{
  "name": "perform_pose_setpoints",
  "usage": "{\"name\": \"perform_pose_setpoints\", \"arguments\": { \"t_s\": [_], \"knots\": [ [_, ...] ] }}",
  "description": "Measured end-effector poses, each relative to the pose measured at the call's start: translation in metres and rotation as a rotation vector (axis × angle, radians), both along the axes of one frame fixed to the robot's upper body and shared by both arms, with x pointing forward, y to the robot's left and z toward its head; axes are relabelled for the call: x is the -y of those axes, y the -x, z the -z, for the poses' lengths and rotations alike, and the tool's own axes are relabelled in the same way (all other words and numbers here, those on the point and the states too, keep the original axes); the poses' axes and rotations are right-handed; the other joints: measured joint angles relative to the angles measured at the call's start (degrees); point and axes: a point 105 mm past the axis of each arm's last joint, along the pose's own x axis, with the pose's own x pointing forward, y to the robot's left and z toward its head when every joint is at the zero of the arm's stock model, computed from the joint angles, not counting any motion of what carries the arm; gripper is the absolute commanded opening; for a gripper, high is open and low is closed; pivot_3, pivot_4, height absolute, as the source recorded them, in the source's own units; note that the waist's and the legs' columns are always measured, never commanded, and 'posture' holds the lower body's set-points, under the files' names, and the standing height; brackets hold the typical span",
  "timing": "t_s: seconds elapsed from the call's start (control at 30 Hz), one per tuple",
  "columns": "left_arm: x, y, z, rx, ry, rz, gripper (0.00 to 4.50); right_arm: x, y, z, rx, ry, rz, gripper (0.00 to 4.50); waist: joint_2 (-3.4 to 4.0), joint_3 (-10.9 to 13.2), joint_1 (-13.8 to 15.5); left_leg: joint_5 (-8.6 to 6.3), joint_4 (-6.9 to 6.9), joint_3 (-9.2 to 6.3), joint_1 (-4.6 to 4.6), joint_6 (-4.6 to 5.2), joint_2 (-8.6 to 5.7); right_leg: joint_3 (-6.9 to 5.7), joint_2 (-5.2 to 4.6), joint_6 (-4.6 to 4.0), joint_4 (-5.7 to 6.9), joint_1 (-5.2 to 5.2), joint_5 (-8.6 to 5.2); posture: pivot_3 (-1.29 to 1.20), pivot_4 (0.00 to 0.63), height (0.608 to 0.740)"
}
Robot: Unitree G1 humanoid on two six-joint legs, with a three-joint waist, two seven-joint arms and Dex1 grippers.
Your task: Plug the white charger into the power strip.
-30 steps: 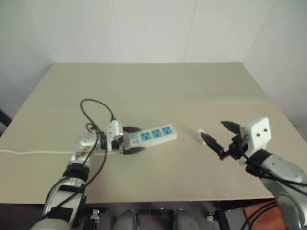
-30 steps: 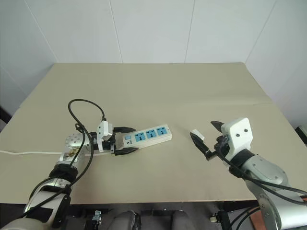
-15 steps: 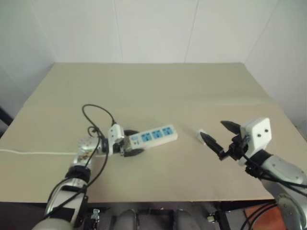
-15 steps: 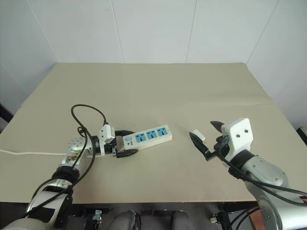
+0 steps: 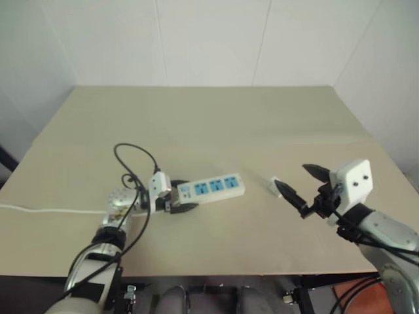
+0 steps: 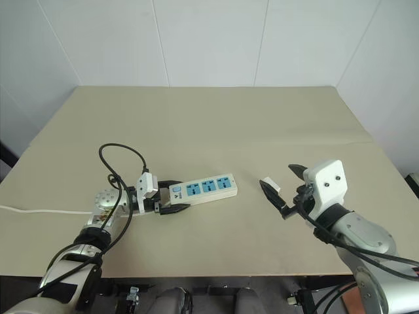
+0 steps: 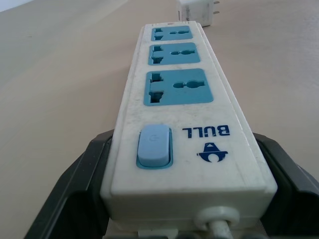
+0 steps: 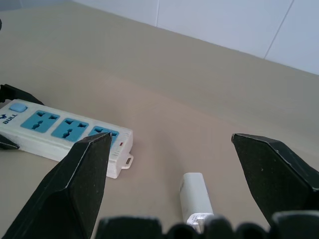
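Left gripper (image 6: 171,198) is sitting at the switch end of the power strip (image 6: 201,188), one black finger on each long side of that end. In the left wrist view the fingers (image 7: 75,194) are flanking the strip's (image 7: 179,124) body close on both sides, but whether they are pressing it or just bracketing it I cannot tell. The strip is running straight out from this gripper along the fingers' line, three blue sockets in a row past the switch, lying flat on the table (image 6: 216,124). Its thin white cord (image 6: 39,211) is trailing back past the left arm toward the table's left edge.

Right gripper (image 6: 283,190) is hovering with its fingers spread wide, gripping nothing. The white charger (image 6: 269,185) is lying on the table just ahead of it, close by the left fingertip; in the right wrist view the charger (image 8: 196,195) is sitting low between the two spread fingers (image 8: 75,189), on its side. Charger is lying apart from the strip's far end, between that end and the right gripper.

Table is plain beige. White panelled walls (image 6: 216,39) are standing behind it and off to the right.
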Motion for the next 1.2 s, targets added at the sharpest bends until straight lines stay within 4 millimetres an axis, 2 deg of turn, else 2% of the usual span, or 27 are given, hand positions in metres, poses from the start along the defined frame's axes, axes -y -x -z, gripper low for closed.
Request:
{"name": "perform_pose_setpoints", "arguments": {
  "t_s": [0.3,0.4,0.5,0.63,0.77,0.93,1.2],
  "knots": [
    [0.004,0.022,-0.002,-0.064,-0.074,0.207,3.34,0.014,-0.029,-0.011,-0.052,0.116,0.009,4.50,0.00,0.00,-0.15,0.00,-0.01,0.02,-0.04,0.00,0.02,0.00,0.01,0.00,-0.02,-0.04,0.00,0.00,0.150,0.740],
    [0.005,0.023,-0.003,-0.069,-0.077,0.212,3.34,0.020,-0.043,-0.013,-0.131,0.190,0.037,4.50,0.00,0.01,-0.13,0.00,-0.01,0.01,-0.06,0.00,0.02,0.00,0.00,-0.01,-0.03,-0.06,0.00,0.00,0.150,0.740],
    [0.006,0.023,-0.004,-0.072,-0.079,0.211,3.34,0.025,-0.057,-0.024,-0.206,0.226,0.098,4.50,0.01,0.01,-0.12,0.00,-0.02,-0.02,-0.11,0.00,0.04,-0.01,0.00,-0.01,-0.04,-0.12,0.00,0.00,0.150,0.740],
    [0.006,0.025,-0.001,-0.073,-0.079,0.201,3.34,0.024,-0.075,-0.028,-0.373,0.238,0.170,4.50,0.02,0.01,-0.13,0.00,0.00,-0.02,-0.30,0.00,0.03,0.02,-0.05,-0.02,0.01,-0.34,0.01,0.00,0.150,0.740],
    [0.007,0.027,-0.002,-0.063,-0.082,0.192,3.34,0.019,-0.084,-0.030,-0.561,0.250,0.201,4.50,0.05,-0.01,-0.03,0.01,0.05,-0.01,-0.77,0.01,0.01,0.05,-0.07,-0.06,0.11,-0.85,0.04,0.00,0.150,0.740],
    [0.008,0.028,-0.002,-0.053,-0.082,0.184,3.34,0.007,-0.087,-0.019,-0.740,0.327,0.156,4.50,0.06,-0.01,0.03,0.01,0.07,0.01,-0.87,0.01,-0.02,0.00,-0.11,-0.05,0.06,-0.96,0.05,0.00,0.150,0.740],
    [0.009,0.030,0.000,-0.055,-0.086,0.184,3.34,0.010,-0.091,0.011,-0.927,0.402,0.149,4.50,0.06,-0.02,0.01,0.01,0.08,0.04,-0.87,0.01,-0.04,0.00,-0.13,-0.04,0.06,-0.96,0.06,0.00,0.150,0.740]
  ]
}}
